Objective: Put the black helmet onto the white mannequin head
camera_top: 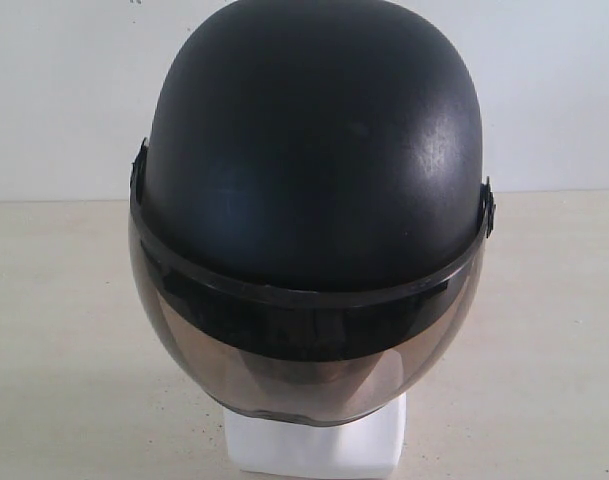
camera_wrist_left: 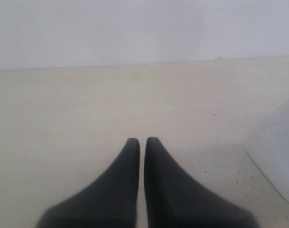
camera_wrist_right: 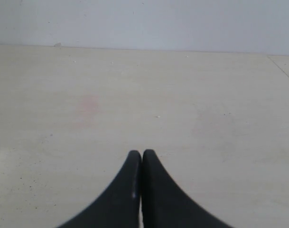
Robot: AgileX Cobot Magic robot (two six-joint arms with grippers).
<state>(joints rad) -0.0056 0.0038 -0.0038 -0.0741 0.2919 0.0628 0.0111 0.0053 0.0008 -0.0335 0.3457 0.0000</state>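
Black helmet (camera_top: pixel 314 150) was gripped by neither arm. Left gripper (camera_wrist_left: pixel 142 140): jaws drawn almost together, hairline gap, empty, over the beige tabletop (camera_wrist_left: pixel 87 118). Right gripper (camera_wrist_right: pixel 142 153): tips touched, empty. White mannequin head (camera_top: pixel 314 448) stood near the left gripper. The helmet sat on it, smoky visor (camera_top: pixel 304 370) down over the face, so only the base showed.

Pale cream work surface (camera_top: pixel 64 330), matte, faint grain. Scattered dark specks (camera_wrist_left: pixel 240 180) in places, faint pinkish stain (camera_wrist_right: pixel 87 107) in one patch. Plain off-white wall (camera_top: pixel 64 100) behind, meeting it along a straight edge. Soft, diffuse, even light.
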